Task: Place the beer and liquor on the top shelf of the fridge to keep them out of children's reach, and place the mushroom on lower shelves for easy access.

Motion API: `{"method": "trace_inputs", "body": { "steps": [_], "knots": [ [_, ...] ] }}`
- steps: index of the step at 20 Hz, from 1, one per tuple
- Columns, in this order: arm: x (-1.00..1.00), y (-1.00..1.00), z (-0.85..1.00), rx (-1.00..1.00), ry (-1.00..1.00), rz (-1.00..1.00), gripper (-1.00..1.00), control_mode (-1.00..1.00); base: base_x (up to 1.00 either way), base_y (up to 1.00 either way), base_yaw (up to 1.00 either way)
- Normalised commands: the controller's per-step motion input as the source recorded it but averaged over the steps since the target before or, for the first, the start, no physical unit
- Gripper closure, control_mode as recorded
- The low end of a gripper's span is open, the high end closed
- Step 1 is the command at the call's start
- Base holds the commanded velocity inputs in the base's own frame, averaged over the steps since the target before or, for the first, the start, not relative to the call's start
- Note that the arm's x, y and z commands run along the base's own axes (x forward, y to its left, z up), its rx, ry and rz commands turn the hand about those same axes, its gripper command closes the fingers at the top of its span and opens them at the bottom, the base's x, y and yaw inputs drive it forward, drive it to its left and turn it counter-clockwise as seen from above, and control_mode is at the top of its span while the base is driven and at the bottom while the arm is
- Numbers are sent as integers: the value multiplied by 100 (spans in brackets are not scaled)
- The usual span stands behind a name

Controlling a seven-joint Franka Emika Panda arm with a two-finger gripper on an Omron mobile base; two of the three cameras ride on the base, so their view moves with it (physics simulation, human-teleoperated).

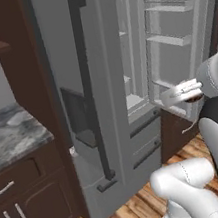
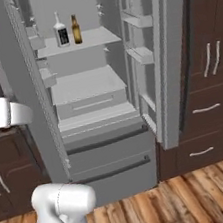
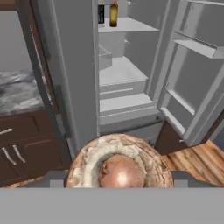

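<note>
The mushroom [image 3: 120, 168], a tan cap with a reddish-brown centre, sits close up at the bottom of the hand view. My gripper [image 3: 120, 177] is shut on it, and it hides the fingertips. From the left base view the gripper [image 1: 182, 93] hangs in the air in front of the fridge's [image 1: 67, 62] open right side. On the top shelf [image 2: 97, 37] the liquor [image 2: 61, 32] and the beer [image 2: 76, 29] stand upright side by side. In the hand view the beer [image 3: 113, 14] shows, and the open left door's edge partly hides the liquor [image 3: 101, 14]. The lower shelves [image 2: 87, 84] lie bare beneath.
The fridge's right door [image 2: 150, 52] stands swung open with white bins; the left door [image 1: 89, 84] is open too. A marble counter [image 1: 9, 133] over dark cabinets lies to the left. More dark cabinets [image 2: 208, 68] stand to the right. The floor [image 2: 196, 192] is wooden.
</note>
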Motion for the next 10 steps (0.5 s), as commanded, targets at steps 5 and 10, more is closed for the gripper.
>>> {"method": "trace_inputs", "body": {
  "steps": [5, 10],
  "knots": [
    [0, 0, 0, 0, 0, 0, 100, 100, 23, -98, 17],
    [0, 0, 0, 0, 0, 0, 100, 100, 14, -69, 21]
  ]
}}
